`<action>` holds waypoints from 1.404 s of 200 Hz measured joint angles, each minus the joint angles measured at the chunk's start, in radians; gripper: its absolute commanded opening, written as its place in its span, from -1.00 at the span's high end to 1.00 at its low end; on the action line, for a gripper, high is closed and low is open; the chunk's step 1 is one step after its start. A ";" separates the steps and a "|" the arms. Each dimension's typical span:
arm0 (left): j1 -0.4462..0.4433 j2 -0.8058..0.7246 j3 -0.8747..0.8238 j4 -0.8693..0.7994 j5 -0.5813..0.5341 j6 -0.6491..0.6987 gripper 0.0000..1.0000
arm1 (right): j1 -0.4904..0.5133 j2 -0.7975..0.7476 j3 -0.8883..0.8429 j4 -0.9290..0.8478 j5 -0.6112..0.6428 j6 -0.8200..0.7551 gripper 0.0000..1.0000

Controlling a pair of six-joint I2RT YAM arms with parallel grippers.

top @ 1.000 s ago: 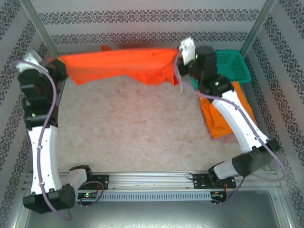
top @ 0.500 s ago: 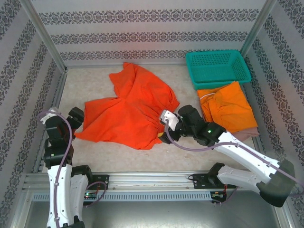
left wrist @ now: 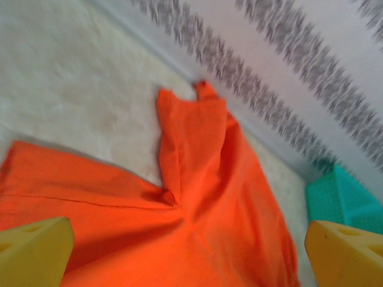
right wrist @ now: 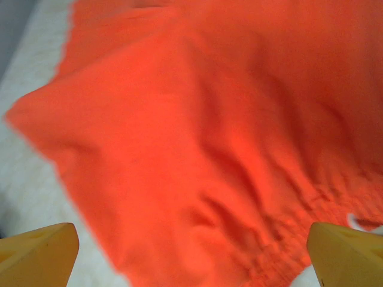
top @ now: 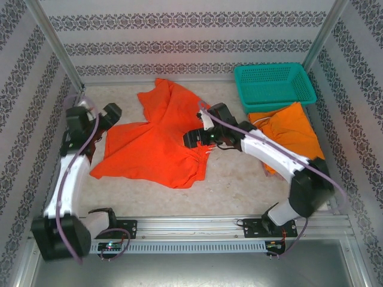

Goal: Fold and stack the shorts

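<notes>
Now we judge the laying-out step done and the folding about to begin. The red-orange shorts (top: 157, 146) lie spread on the table (top: 239, 176) left of centre, 1 leg reaching toward the back wall, the other toward the left wall, and the gathered waist at the near right. The cloth is not flat: the wrist views show ripples by the waist and a folded-over strip along the far leg. Our left gripper (top: 112, 111) hovers at the left leg's edge with its jaws wide, its yellow fingers (left wrist: 33, 248) far apart and nothing between them but the cloth below. Our right gripper (top: 191, 139) is moving well above the waist side, equally wide and holding nothing. The orange shorts (top: 293, 134) lie folded on the right, just in front of the teal basket (top: 272, 84). Next, we think, each gripper must pinch a matching edge so 1 leg comes over the other. Wrinkles need smoothing first, or the fold will bunch, and the bundle then goes onto the orange pair.
</notes>
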 measured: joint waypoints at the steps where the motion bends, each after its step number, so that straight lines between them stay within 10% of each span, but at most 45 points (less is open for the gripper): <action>1: -0.002 0.010 0.004 0.000 0.001 0.002 -0.93 | -0.003 0.006 0.001 0.000 0.000 0.003 -0.95; 130: -0.092 1.151 1.091 -0.174 -0.047 0.069 -0.43 | -0.233 0.469 0.297 -0.006 -0.050 0.134 -0.94; 192: -0.135 1.408 1.497 -0.377 -0.122 0.113 -0.29 | -0.233 0.481 0.348 -0.006 -0.063 0.137 -0.94; 281: -0.172 1.482 1.574 -0.515 -0.277 0.173 -0.11 | -0.233 0.513 0.368 -0.006 -0.069 0.144 -0.94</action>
